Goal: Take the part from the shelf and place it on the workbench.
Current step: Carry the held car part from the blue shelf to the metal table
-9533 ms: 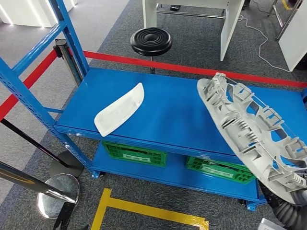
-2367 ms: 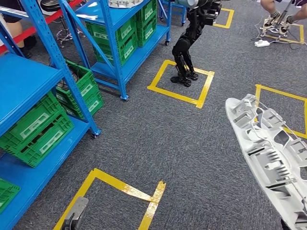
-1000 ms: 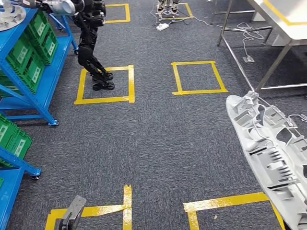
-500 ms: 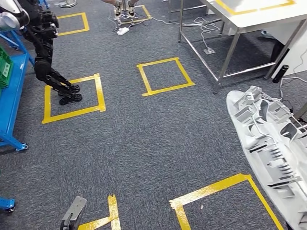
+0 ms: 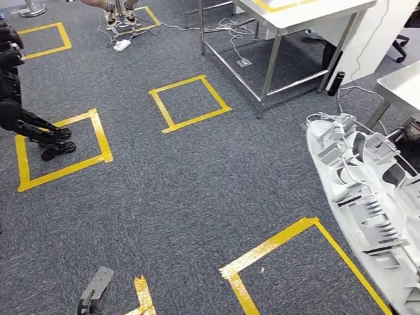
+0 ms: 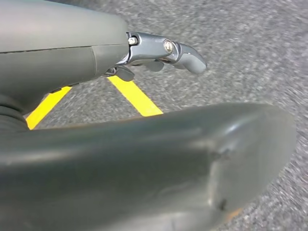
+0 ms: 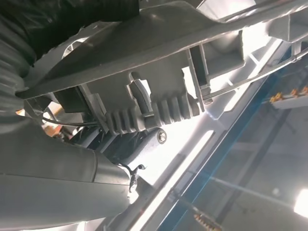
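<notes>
Grey carpet (image 5: 198, 190) marked with yellow tape squares (image 5: 189, 103) stretches ahead in the head view. The large grey moulded plastic part (image 5: 369, 203), ribbed and full of cut-outs, is carried at the right side, raised above the floor and tilted, its far end pointing toward the steel-legged table (image 5: 297, 13) at the upper right. That table stands well apart from the part, with cables (image 5: 233, 26) and a power strip (image 5: 121, 44) lying on the carpet near it. A second metal table's corner (image 5: 401, 85) shows at the right edge, just beyond the part's far end.

In the right wrist view the right robot hand (image 7: 120, 144) sits directly under the part's ribbed underside (image 7: 152, 115), fingers pressed against it and bearing it. The left robot hand (image 6: 160, 50) hangs over carpet and a yellow tape line (image 6: 134, 96), its fingers stretched out and holding nothing; the head view shows it at the bottom edge (image 5: 95, 298).

Another black legged robot (image 5: 25, 121) stands at the far left inside a tape square.
</notes>
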Tool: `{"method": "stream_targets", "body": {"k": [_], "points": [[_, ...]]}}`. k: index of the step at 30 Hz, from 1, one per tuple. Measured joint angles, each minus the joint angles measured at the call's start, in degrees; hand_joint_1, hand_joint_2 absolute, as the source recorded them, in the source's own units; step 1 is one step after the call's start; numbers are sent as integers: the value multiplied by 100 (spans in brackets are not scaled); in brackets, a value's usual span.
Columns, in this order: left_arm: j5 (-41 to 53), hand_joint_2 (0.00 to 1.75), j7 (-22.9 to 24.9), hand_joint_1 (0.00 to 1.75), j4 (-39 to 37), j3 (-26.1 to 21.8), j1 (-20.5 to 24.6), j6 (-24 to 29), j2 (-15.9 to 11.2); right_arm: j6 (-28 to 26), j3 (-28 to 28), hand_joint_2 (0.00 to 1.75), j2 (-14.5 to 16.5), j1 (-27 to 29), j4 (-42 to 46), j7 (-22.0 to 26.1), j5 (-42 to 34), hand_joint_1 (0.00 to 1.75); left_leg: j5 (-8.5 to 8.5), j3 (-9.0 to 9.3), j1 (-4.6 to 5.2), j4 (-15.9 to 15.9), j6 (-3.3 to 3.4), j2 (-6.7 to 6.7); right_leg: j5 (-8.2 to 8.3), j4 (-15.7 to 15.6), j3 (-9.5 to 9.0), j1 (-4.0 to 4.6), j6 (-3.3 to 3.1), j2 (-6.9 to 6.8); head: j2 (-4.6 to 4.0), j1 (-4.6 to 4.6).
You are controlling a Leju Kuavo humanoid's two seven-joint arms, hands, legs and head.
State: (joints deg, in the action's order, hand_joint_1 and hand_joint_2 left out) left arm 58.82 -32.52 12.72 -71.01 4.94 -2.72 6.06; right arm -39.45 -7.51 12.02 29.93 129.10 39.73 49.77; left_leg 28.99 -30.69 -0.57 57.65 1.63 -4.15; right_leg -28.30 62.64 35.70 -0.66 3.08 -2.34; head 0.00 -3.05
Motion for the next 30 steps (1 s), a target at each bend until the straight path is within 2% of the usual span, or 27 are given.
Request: {"method": "stream_targets", "body": {"k": [1, 2, 4, 5, 7, 9, 10, 11, 12, 13, 14, 16, 18, 19, 20, 21, 22, 24, 25, 26, 27, 28, 29, 30], "points": [[-1, 0, 1, 0, 0, 0, 3, 0, -3, 0, -2, 175, 0, -6, -1, 1, 0, 175, 18, 21, 13, 5, -30, -48, 81, -284, -168, 14, -30, -77, 0, -7], [-2, 0, 9, 0, 0, 0, 8, 1, -9, 0, -3, 175, 0, -12, -6, 1, 1, 175, 32, 41, 25, 8, -62, -94, 99, -430, -258, 31, -66, -123, 0, -11], [3, 0, 34, 0, 0, -1, 23, 1, -15, 0, -4, 175, 2, -22, -20, -2, 9, 175, 45, 79, 24, -1, -122, -183, 89, -454, -273, 56, -145, -34, -1, -21], [10, 0, 46, 0, 0, -2, 36, 1, -13, 0, -6, 175, 3, -26, -27, -1, 13, 175, 72, 96, 9, 10, -157, -171, 97, -468, -282, 52, -183, 20, -1, -22], [33, 0, 53, 0, -1, 0, 59, 0, -4, 0, -19, 175, 9, -51, -35, 1, 15, 175, 261, 12, -18, 264, -207, 42, 116, -503, -307, 31, -260, 127, -1, -44], [53, 0, 52, 0, -2, 2, 61, 1, -5, 0, -37, 175, 14, -79, -51, 1, 13, 175, 620, -319, -27, 979, -221, 301, 121, -510, -316, 31, -311, 248, -1, -70], [58, 0, 52, 0, -2, 1, 56, 2, -10, 0, -43, 175, 15, -86, -63, 1, 12, 175, 759, -513, -25, 1363, -219, 346, 119, -507, -317, 40, -323, 324, -1, -73], [63, 0, 52, 0, -2, 1, 54, 2, -15, 0, -46, 175, 15, -86, -76, 1, 12, 175, 799, -653, -22, 1613, -212, 364, 118, -502, -321, 51, -331, 406, -1, -75], [68, 0, 52, 0, -2, 0, 57, 2, -16, 0, -47, 175, 14, -83, -86, 1, 12, 175, 718, -703, -19, 1652, -196, 375, 116, -496, -327, 61, -333, 490, -1, -74], [76, 0, 51, 0, -2, 1, 63, 2, -15, 0, -49, 175, 14, -78, -94, 1, 13, 175, 524, -641, -14, 1448, -172, 397, 114, -488, -336, 67, -334, 574, -1, -73], [94, 0, 51, 0, -2, 2, 68, 10, -14, 0, -51, 175, 14, -69, -98, 1, 11, 175, 275, -503, -10, 1078, -142, 458, 109, -481, -346, 69, -331, 655, -1, -74], [155, 0, 59, 0, -2, 11, 64, 54, -10, 0, -49, 175, 15, -31, -96, 1, -15, 175, -34, -215, -8, 361, -84, 712, 99, -458, -335, 71, -303, 806, 0, -69], [200, 0, 72, 0, -2, 21, 49, 113, 3, 0, -37, 175, 14, 51, -78, 0, -80, 175, -61, -107, 7, 96, -57, 843, 108, -448, -289, 46, -239, 940, 0, -68], [203, 0, 73, 0, -2, 24, 46, 135, 16, -1, -28, 175, 13, 108, -63, -1, -116, 175, -67, -97, 15, 63, -50, 795, 118, -454, -264, 28, -199, 1004, 0, -70], [203, 0, 71, 0, -3, 24, 48, 148, 43, -1, -20, 175, 11, 167, -46, -2, -151, 175, -80, -85, 14, 38, -29, 733, 114, -448, -237, 18, -165, 1007, 0, -70], [202, 0, 63, 0, -3, 24, 51, 159, 65, -1, -11, 175, 7, 212, -33, -1, -180, 175, -94, -69, 5, 3, -4, 671, 72, -400, -196, 22, -131, 910, 0, -60], [198, 0, 55, 0, -4, 24, 52, 169, 85, -2, -5, 175, 1, 233, -23, 0, -202, 175, -107, -54, -7, -33, 25, 601, -27, -259, -114, 30, -99, 750, 0, -47], [188, 0, 43, 0, -4, 24, 30, 184, 104, -2, -1, 175, -19, 226, -16, 3, -226, 175, -106, -37, -13, -64, 66, 447, -375, 359, 198, 29, -33, 395, 0, -27], [184, 44, 41, 0, -4, 22, 15, 187, 106, -1, -1, 175, -28, 219, -17, 3, -229, 175, -97, -35, -12, -63, 75, 364, -543, 741, 392, 14, 0, 318, 0, -24], [180, 87, 40, 0, -4, 21, 3, 188, 109, -1, 2, 175, -36, 219, -21, 2, -231, 175, -87, -31, -13, -62, 73, 281, -628, 1025, 538, -5, 30, 284, 0, -25], [178, 131, 40, 0, -4, 20, -2, 189, 113, -1, 4, 175, -42, 223, -25, -1, -232, 175, -75, -22, -16, -60, 62, 204, -602, 1116, 588, -24, 57, 263, 0, -25], [177, 175, 37, 0, -4, 20, -3, 189, 120, 0, 7, 175, -45, 224, -29, -3, -234, 175, -59, -6, -21, -59, 45, 135, -468, 974, 515, -42, 79, 233, 0, -25], [176, 175, 33, 0, -4, 20, -1, 189, 129, 0, 9, 175, -47, 225, -32, -4, -239, 175, -39, 21, -28, -57, 21, 74, -264, 632, 330, -58, 95, 171, 0, -26], [176, 175, 28, 0, -4, 20, 0, 189, 133, 0, 11, 175, -49, 222, -32, -4, -247, 175, -13, 53, -25, -53, -10, 22, -93, 220, 106, -61, 109, 34, 0, -21]]}}
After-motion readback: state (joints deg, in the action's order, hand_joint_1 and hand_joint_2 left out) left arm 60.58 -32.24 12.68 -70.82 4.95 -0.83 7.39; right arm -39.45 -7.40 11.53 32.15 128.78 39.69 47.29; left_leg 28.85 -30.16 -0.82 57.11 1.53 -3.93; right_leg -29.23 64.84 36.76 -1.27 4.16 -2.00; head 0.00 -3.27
